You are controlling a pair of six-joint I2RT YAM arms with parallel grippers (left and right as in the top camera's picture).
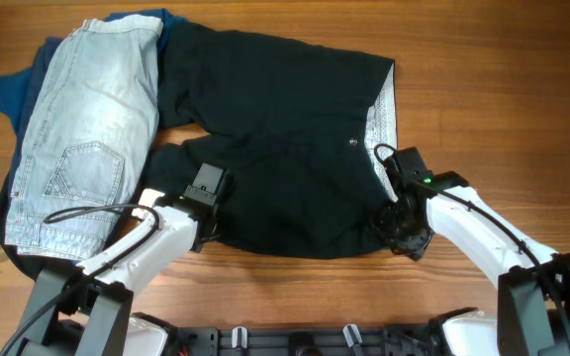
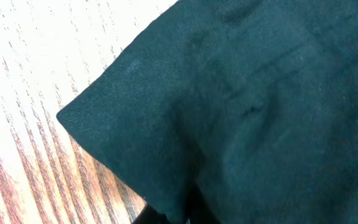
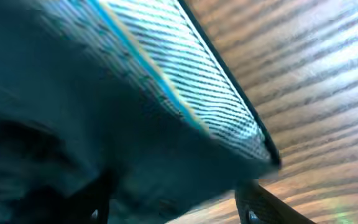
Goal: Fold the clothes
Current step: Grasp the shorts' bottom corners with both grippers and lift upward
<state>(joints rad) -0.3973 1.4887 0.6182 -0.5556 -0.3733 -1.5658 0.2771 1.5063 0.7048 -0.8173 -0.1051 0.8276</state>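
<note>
Clamping black shorts (image 1: 265,119) hem, left pincer (image 1: 209,181) clenched; right pincer (image 1: 396,229) spread astride waistband (image 3: 185,81)

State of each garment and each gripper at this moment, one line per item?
black shorts: spread out flat, not folded, patterned waistband lining turned out.
denim shorts: lying flat on the blue top.
blue top: mostly covered, only its edges showing.
left gripper: shut, apparently pinching the black shorts' leg hem.
right gripper: open, fingers apart at the waistband corner.
</note>
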